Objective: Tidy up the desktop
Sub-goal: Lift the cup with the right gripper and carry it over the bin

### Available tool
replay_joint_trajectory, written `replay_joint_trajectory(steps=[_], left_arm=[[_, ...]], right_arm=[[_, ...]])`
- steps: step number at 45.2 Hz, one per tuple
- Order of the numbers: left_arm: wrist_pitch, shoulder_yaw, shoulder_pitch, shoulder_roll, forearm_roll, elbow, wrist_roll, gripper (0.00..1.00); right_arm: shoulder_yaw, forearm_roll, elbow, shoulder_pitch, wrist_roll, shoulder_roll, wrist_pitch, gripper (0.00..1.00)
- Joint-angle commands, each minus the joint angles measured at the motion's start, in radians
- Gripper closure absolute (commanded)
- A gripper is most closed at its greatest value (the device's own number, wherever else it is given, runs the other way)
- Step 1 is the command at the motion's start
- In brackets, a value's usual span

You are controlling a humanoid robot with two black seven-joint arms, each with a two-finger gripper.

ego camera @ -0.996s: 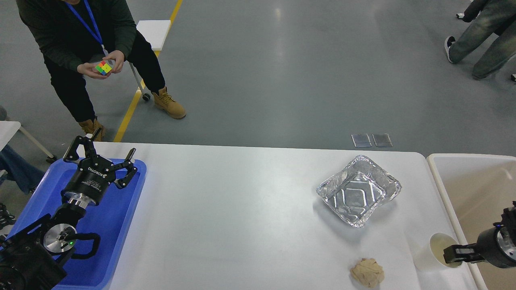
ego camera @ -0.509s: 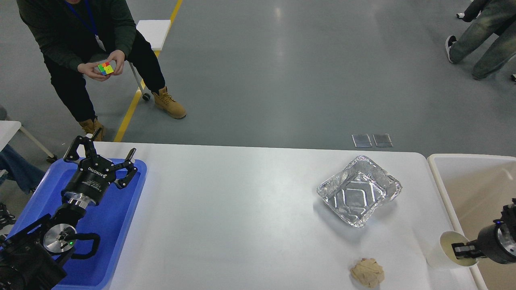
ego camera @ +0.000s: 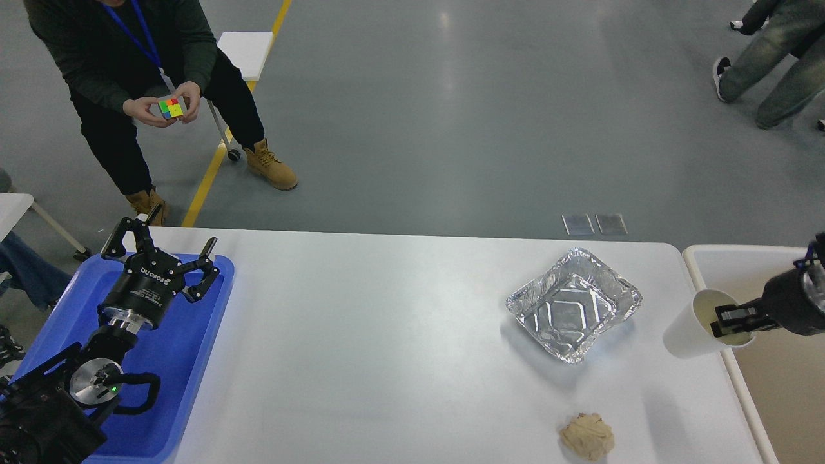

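The white desktop fills the lower view. My right gripper is shut on the rim of a white paper cup and holds it tilted in the air above the desktop's right edge, beside the bin. A crinkled foil tray sits empty at the right middle. A crumpled brown paper ball lies near the front right. My left gripper is open and empty above the blue tray at the left.
A beige bin with a white rim stands against the desktop's right side. A person holding a coloured cube sits beyond the far left corner. Another person's legs show at the top right.
My right gripper has lifted the paper cup off the desktop's front right corner and carried it up and back toward the bin. The left arm has not moved.
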Motion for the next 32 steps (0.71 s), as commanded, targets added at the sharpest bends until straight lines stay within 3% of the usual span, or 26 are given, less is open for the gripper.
replay_joint_trajectory(steps=[1, 32], left_arm=[[0.0, 0.0, 0.0, 0.0, 0.0, 0.0, 0.0, 0.01], [0.0, 0.0, 0.0, 0.0, 0.0, 0.0, 0.0, 0.01]], right_arm=[[-0.013, 0.003, 0.079, 0.213, 0.01, 0.016, 0.111, 1.0], [-0.067, 0.027, 0.088, 0.541, 0.01, 0.079, 0.477, 1.0]])
